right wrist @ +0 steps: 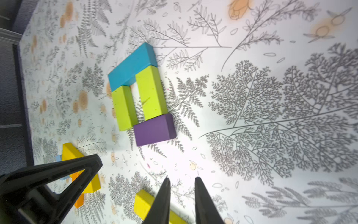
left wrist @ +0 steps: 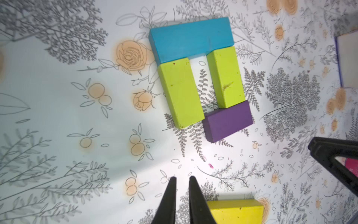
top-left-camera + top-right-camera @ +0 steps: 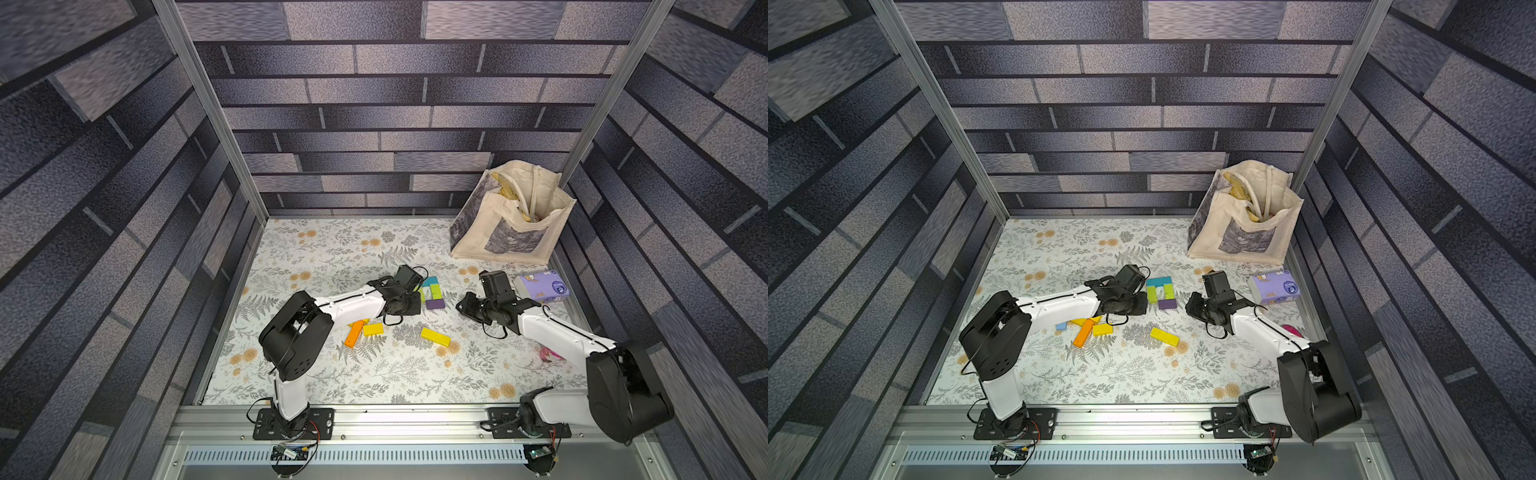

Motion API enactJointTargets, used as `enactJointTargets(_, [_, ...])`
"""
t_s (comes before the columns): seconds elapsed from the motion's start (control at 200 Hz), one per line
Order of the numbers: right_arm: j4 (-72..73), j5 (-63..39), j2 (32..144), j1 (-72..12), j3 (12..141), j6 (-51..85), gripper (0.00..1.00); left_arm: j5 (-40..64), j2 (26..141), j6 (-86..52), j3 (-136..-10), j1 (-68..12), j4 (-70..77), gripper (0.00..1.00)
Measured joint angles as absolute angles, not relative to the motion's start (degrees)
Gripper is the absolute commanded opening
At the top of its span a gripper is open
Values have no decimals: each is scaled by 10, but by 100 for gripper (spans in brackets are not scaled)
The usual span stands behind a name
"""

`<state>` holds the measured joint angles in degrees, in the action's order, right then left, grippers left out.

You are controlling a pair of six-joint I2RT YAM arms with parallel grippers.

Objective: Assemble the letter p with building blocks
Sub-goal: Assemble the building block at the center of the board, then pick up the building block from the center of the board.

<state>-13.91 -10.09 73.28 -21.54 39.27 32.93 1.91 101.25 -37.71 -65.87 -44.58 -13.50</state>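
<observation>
Wrist views alone show left jaws barely parted, right jaws wider, both empty.

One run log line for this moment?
left gripper open, empty | right gripper open, empty | purple block touching lime block | yellow block unplaced

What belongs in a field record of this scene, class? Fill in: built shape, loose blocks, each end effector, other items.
built shape: teal block across the ends of two parallel lime green blocks; purple block against one's far end
loose blocks: yellow blocks, orange block, light blue block
left end effector: slightly open, empty
right end effector: open, empty
other items: tissue pack, tote bag
</observation>
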Motion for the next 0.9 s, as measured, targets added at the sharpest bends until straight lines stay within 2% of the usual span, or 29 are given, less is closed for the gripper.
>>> enactJointTargets(0.085, [-194,-101,704,-235,421,271,53,2,969,-374,-644,-443,-124,29])
enactJointTargets(0.23, [-271,-94,714,-309,467,192,59,-5,927,-368,-620,-417,-112,35])
enactJointTargets(0.351, [-300,-71,745,-390,476,149,63,-5,908,-368,-587,-385,-112,35])
enactJointTargets(0.516, [-305,-24,773,-460,476,110,65,-5,871,-369,-538,-342,-113,35])
enactJointTargets(0.897, [-321,25,886,-469,514,63,62,-21,785,-406,-450,-317,-110,34])
